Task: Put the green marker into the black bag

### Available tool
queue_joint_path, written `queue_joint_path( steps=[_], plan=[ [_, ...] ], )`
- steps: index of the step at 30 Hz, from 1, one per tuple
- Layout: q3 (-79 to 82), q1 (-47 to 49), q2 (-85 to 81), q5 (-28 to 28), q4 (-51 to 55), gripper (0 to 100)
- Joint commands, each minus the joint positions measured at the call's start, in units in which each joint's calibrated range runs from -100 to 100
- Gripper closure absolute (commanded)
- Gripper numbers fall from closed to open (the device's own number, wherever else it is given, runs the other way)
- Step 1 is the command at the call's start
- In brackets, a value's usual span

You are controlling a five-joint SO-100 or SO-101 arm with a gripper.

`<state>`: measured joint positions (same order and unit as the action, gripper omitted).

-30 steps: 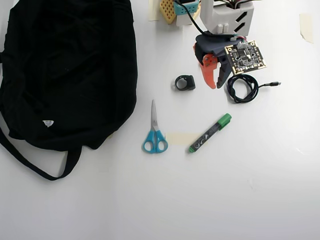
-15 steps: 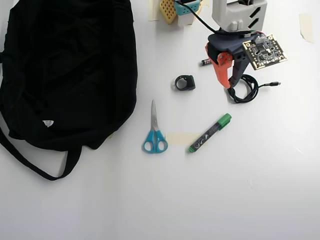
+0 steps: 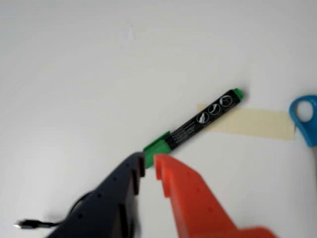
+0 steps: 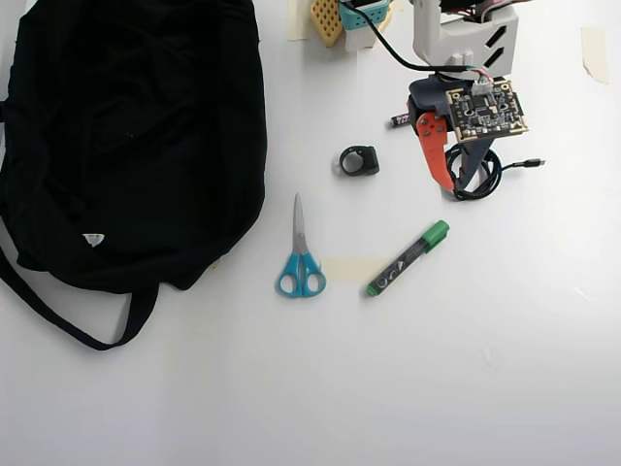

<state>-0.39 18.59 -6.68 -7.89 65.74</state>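
Note:
The green marker [image 4: 408, 258] lies flat on the white table, right of centre in the overhead view, green cap pointing up-right. In the wrist view the green marker [image 3: 198, 121] runs diagonally, its cap just beyond my fingertips. My gripper [image 3: 149, 161] has a dark finger and an orange finger with a narrow gap between them, and it holds nothing. In the overhead view my gripper [image 4: 452, 186] hovers up-right of the marker, apart from it. The black bag [image 4: 136, 136] fills the upper left, its strap trailing down-left.
Blue-handled scissors [image 4: 300, 262] lie left of the marker, and their handle [image 3: 304, 116] shows at the wrist view's right edge. A tape strip [image 4: 351, 269] sits between them. A small black clip-like object [image 4: 359, 160], a coiled black cable [image 4: 475, 175] and the arm base [image 4: 466, 39] are nearby.

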Motion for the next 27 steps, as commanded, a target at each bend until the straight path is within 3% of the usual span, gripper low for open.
queue_joint_path(
  steps=[1,18,27],
  plan=[
    [-0.1,0.3,-0.9,-1.9,-0.1,98],
    [-0.4,0.2,2.0,-6.5,4.5,98],
    [-9.7,1.6,10.2,-7.9,4.6,98]
  ],
)
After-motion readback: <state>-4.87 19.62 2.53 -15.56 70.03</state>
